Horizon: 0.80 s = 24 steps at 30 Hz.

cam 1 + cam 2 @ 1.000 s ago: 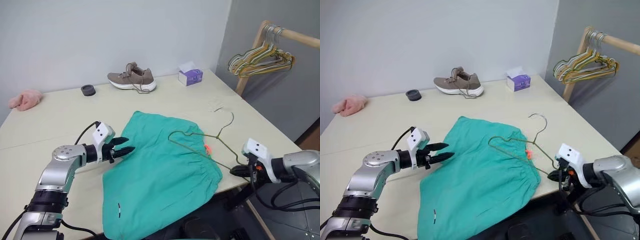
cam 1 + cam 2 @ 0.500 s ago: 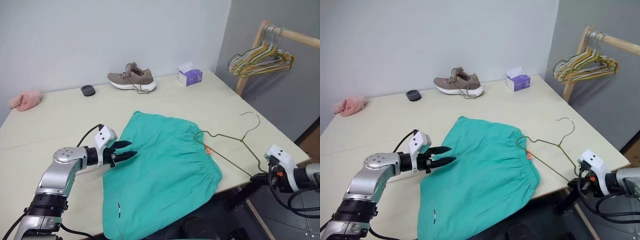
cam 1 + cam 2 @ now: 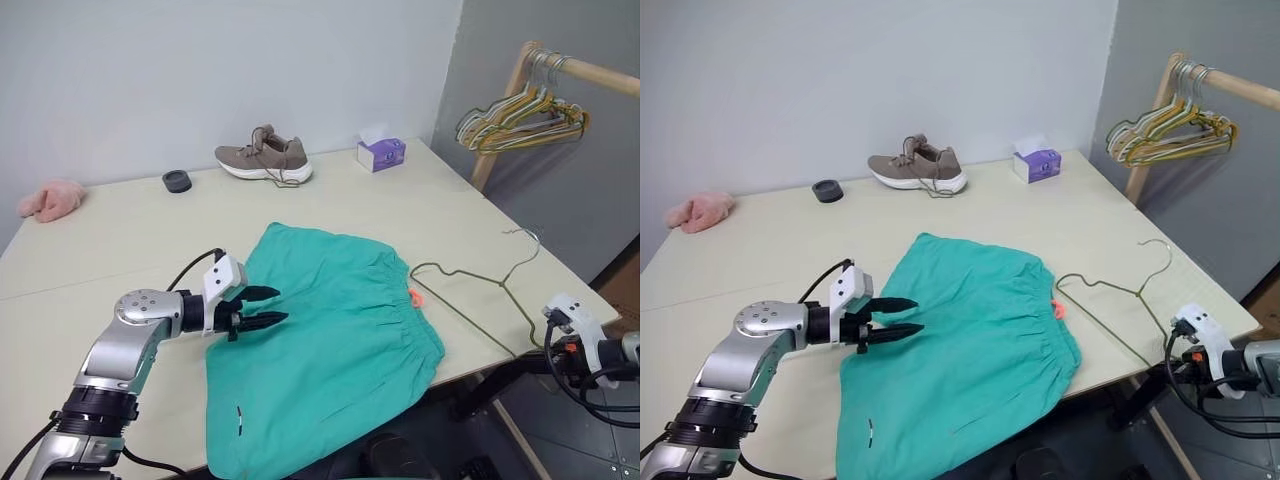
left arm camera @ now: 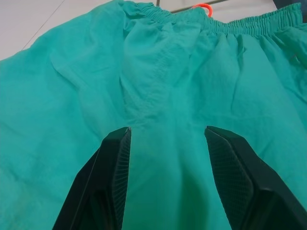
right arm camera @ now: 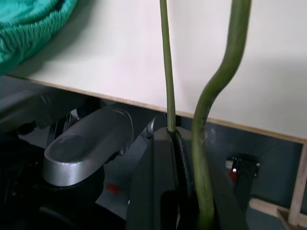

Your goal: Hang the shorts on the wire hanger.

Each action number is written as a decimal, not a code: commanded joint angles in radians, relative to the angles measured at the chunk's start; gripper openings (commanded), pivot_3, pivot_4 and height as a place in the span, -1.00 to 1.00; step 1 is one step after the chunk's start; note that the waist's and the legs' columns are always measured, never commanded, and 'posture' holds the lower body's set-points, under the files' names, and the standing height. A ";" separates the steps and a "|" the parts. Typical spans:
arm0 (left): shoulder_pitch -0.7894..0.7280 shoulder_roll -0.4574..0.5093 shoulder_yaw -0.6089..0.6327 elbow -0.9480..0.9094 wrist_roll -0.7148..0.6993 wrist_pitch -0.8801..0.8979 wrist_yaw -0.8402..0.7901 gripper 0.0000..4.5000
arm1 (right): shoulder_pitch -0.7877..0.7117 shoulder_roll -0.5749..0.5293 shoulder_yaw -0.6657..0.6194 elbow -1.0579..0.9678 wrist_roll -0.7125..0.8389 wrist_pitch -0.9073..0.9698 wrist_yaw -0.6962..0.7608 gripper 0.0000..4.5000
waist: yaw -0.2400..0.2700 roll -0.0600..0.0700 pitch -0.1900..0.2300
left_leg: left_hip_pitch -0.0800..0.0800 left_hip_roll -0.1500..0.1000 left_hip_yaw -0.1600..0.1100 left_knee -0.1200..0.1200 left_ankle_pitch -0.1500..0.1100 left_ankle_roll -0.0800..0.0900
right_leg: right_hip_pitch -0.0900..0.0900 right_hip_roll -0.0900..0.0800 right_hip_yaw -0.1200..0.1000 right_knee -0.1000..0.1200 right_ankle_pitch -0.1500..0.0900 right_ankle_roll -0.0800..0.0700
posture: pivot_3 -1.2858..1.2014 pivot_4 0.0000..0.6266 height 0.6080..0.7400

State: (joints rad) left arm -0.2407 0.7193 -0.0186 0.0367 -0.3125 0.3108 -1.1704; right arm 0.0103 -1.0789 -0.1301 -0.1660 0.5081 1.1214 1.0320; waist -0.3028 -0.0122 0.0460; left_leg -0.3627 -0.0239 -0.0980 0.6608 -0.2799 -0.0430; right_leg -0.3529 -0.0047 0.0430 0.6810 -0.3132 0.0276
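we see the shorts (image 3: 325, 345) lying flat on the table (image 3: 120, 235). the left claw (image 3: 268, 306) hovers over their edge, fingers apart, empty. the right claw (image 5: 180, 143) is clamped on the hanger (image 3: 470, 295) at the table's right edge, beside the waistband.

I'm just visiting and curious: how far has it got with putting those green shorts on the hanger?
Early days. Done: the right claw is shut on the wire hanger, holding it by one corner at the table edge, beside the shorts. In hand: the left claw hovers open over the shorts, which lie flat on the table. Left: gripping the shorts and getting them onto the hanger.
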 commanded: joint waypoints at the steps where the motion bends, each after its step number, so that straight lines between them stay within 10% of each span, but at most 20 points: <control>1: -0.004 0.010 0.022 -0.037 -0.014 0.003 0.013 0.15 | -0.041 -0.018 0.015 -0.035 0.031 0.006 0.022 -1.00 | -0.002 0.000 0.000 | 0.000 0.000 0.000 0.000 0.000 0.000 | 0.000 0.000 0.000 0.000 0.000 0.000 | -0.25 -1.00 1.00; 24: 0.010 0.021 0.063 -0.003 0.003 -0.023 0.082 0.15 | -0.363 0.078 0.285 0.125 0.002 0.113 0.003 -1.00 | 0.005 0.001 0.001 | 0.000 0.000 -0.001 0.000 0.000 0.000 | 0.000 0.000 0.000 0.000 0.000 0.000 | -0.21 -1.00 1.00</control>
State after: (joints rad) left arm -0.2271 0.7240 0.0142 0.0462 -0.3087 0.3086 -1.0990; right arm -0.3186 -1.0094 0.1731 -0.0490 0.4953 1.1985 1.0508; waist -0.2981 -0.0109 0.0467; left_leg -0.3627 -0.0238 -0.0988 0.6608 -0.2799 -0.0429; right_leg -0.3533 -0.0050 0.0428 0.6814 -0.3131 0.0275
